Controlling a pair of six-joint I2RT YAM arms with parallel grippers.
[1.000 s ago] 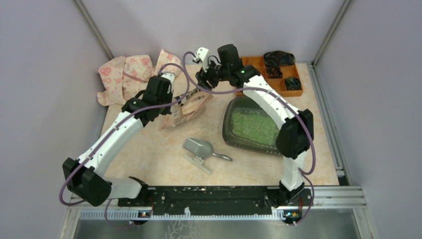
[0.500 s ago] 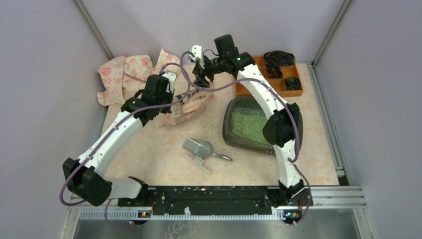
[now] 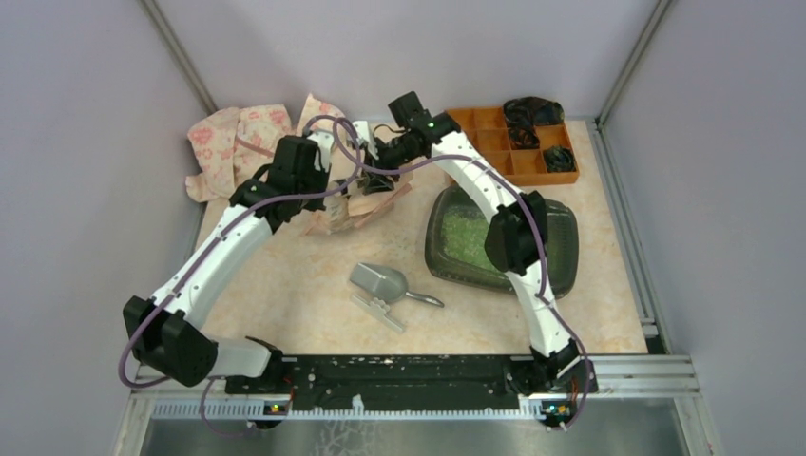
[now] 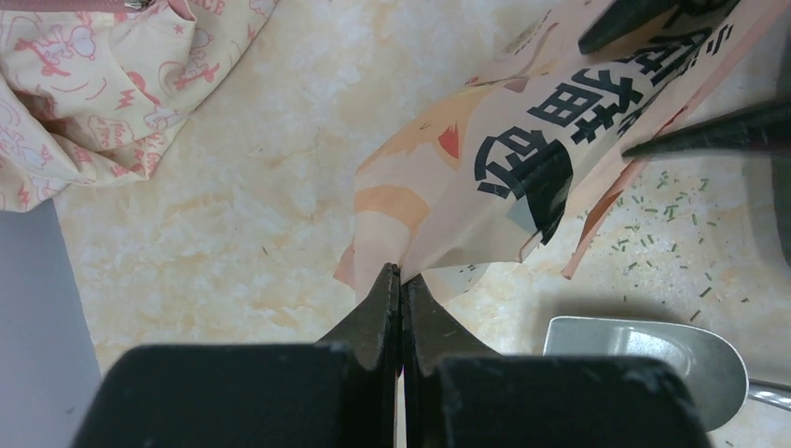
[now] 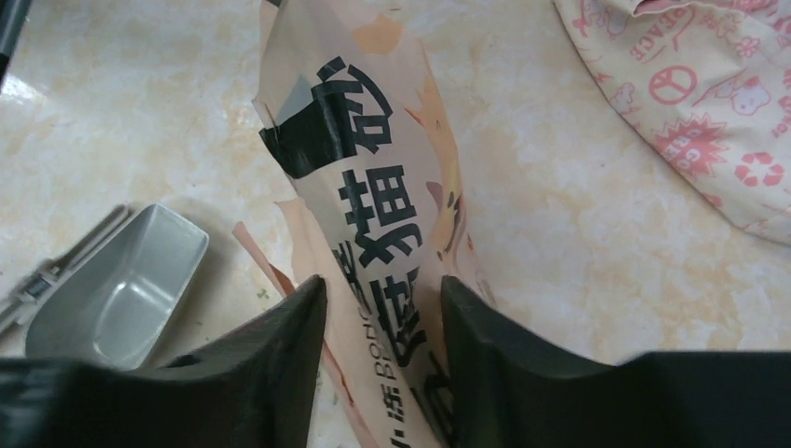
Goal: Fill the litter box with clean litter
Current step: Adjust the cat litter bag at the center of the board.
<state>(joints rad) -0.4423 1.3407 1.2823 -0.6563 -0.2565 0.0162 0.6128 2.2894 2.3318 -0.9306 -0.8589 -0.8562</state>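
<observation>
While both arms reach toward the far middle of the table (image 3: 285, 294), the litter box (image 3: 568, 249) lies flat on the table's right half, with the right arm crossing over it. The clean litter (image 3: 461, 237) lies inside it as a loose green layer over the floor. A crumpled pink printed cloth (image 3: 238, 138) sits at the far left. An orange organiser tray (image 3: 561, 178) stands at the far right, just beyond the litter box. Between the two, a peach paper bag (image 3: 352, 214) with black lettering is stretched between the grippers. Near the table's middle a grey metal scoop (image 3: 378, 282) rests left of the litter box, apart from it. The right gripper (image 5: 381, 285) has its jaws partly apart, closing around the bag's bulkier end, and the paper fills the gap between them. The left gripper (image 4: 399, 280) is pinched tight on the bag's thin lower corner. A few stray granules (image 4: 672, 205) dot the table beside the bag.
</observation>
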